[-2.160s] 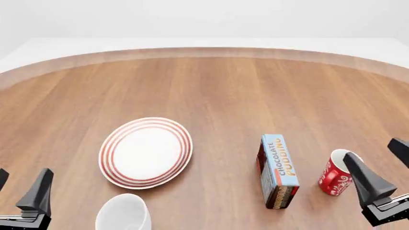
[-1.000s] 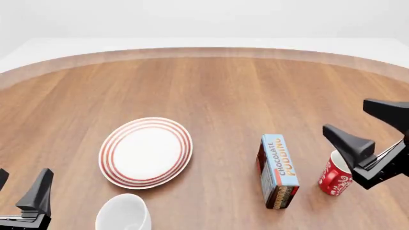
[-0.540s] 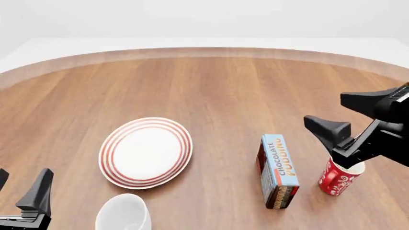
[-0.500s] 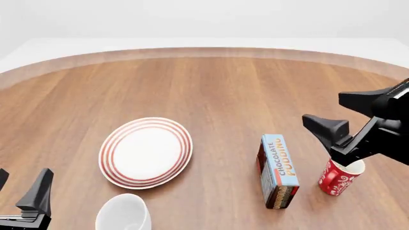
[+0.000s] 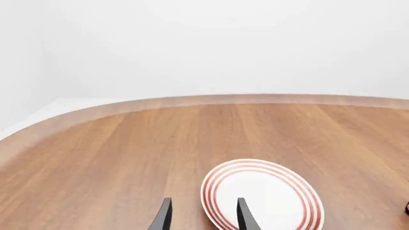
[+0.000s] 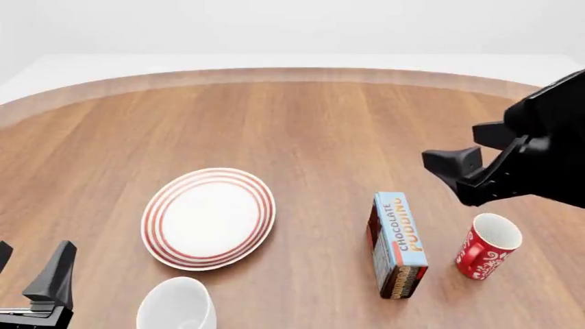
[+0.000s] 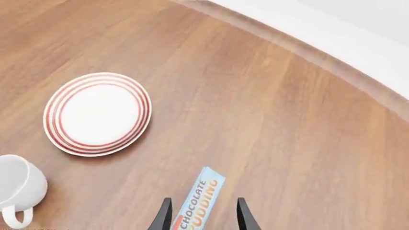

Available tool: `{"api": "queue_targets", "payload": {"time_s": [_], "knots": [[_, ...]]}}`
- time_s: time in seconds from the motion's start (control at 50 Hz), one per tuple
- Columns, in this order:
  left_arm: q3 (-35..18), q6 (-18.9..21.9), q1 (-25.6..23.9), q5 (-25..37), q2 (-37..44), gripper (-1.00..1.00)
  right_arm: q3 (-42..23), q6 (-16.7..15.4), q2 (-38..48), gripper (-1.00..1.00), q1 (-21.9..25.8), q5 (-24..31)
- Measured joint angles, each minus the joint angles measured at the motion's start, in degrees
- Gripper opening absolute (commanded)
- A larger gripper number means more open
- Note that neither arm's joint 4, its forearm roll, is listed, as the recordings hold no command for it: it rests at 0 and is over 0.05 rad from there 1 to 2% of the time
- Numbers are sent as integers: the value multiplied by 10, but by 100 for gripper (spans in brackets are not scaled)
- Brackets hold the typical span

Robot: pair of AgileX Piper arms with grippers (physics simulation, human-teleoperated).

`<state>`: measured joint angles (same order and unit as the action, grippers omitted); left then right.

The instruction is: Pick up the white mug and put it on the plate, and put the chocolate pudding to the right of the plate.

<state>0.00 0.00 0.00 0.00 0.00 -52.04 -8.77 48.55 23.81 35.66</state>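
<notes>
The bench (image 6: pixel 320 116) carried the plate (image 6: pixel 208 218), the landmark here. The right gripper (image 6: pixel 470 161) hung with jaws spread above the chocolate pudding (image 6: pixel 398 243), well right of the plate. That box seemed light and stiff, best pinched across its narrow sides. The white mug (image 6: pixel 177 305) sat just in front of the plate, glossy, likely slippery. The left gripper (image 6: pixel 32 277) waited, jaws apart.

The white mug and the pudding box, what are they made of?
The white mug looks like glossy ceramic: smooth, plain white, with a loop handle. The chocolate pudding box looks like printed cardboard: flat faces, sharp edges, matte lettering. Both are renders, so this is a guess.
</notes>
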Motion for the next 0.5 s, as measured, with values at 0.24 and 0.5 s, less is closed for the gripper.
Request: {"api": "queue_targets", "payload": {"time_s": [0.24, 0.5], "knots": [[0, 0, 0, 0, 0, 100, -25, 19, 25, 100, -8, 33], [0, 0, 0, 0, 0, 100, -40, 65, 50, 100, -3, 44]]}}
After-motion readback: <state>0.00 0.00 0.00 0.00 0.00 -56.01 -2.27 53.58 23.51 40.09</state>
